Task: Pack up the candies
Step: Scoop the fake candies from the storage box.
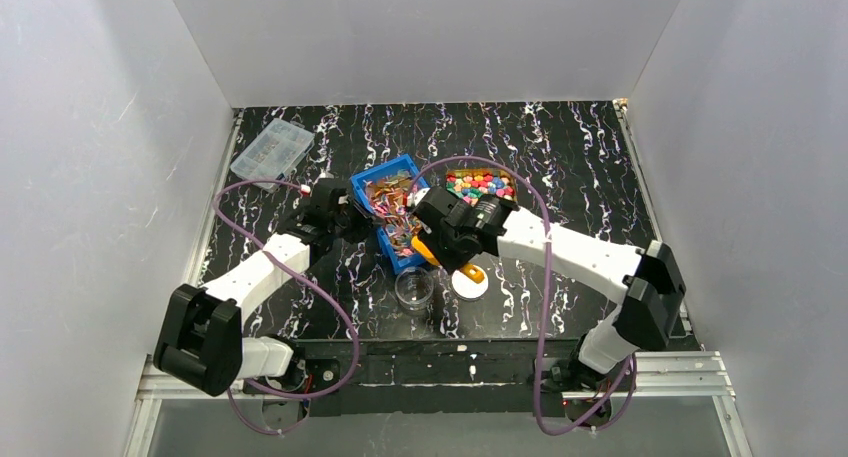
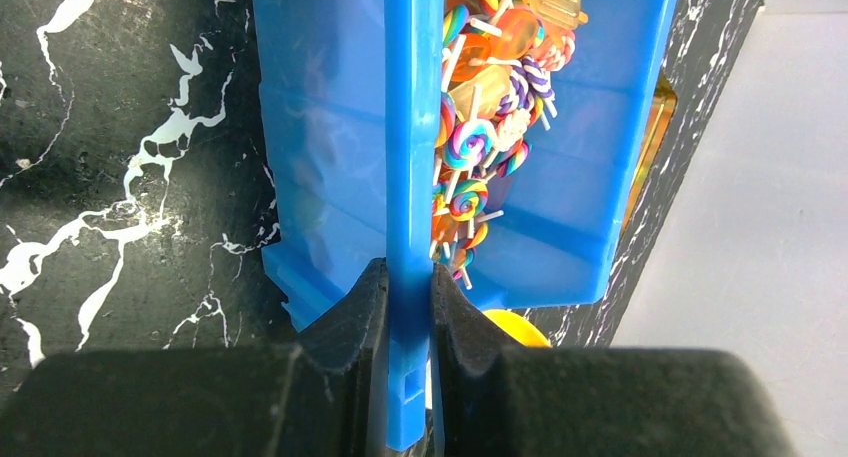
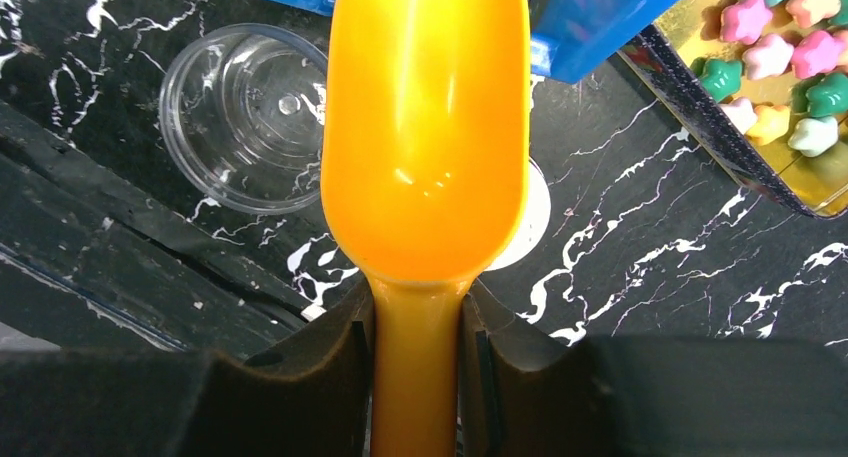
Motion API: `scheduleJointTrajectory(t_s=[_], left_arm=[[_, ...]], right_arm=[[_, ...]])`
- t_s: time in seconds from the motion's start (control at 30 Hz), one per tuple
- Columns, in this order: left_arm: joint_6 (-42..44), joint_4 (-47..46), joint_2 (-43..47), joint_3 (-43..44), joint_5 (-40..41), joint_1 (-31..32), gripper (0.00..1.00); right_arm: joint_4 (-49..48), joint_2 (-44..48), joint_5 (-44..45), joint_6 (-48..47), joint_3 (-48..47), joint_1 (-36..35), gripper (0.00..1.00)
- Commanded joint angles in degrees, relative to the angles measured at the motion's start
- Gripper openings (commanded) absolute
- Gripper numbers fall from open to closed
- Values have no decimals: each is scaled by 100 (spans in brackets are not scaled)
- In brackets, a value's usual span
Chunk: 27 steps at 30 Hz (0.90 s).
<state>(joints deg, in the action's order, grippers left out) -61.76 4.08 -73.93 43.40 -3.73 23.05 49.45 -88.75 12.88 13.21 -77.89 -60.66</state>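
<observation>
Candies fill two containers. Swirled lollipops (image 2: pixel 470 167) lie in a blue bin (image 1: pixel 372 185), and star-shaped pink, green and yellow pieces (image 3: pixel 790 47) sit in a gold tray (image 1: pixel 452 174) just to its right. My left gripper (image 2: pixel 409 277) is shut on the blue bin's left side wall (image 2: pixel 410 127). The right gripper (image 3: pixel 415 307) is shut on the handle of an orange scoop (image 3: pixel 425 127). The scoop's bowl is empty and hangs at the bin's near end, above the table.
A clear round cup (image 1: pixel 414 289) stands empty near the front edge, left of a white round lid (image 1: pixel 470 282) that lies under the scoop. A clear compartment box (image 1: pixel 271 147) sits at the back left. White walls close in three sides.
</observation>
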Motion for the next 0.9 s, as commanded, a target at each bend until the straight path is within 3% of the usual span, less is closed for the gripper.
scheduleJointTrajectory(t_s=[0.0,0.87], left_arm=[[-451,-168,180,-270,293,132,0],[72,-347,454,-552,236,277,0]], right_arm=[[536,-311,-275,-221,-377,113,1],[1313,-1972,-519,-293,-1911,205,1]])
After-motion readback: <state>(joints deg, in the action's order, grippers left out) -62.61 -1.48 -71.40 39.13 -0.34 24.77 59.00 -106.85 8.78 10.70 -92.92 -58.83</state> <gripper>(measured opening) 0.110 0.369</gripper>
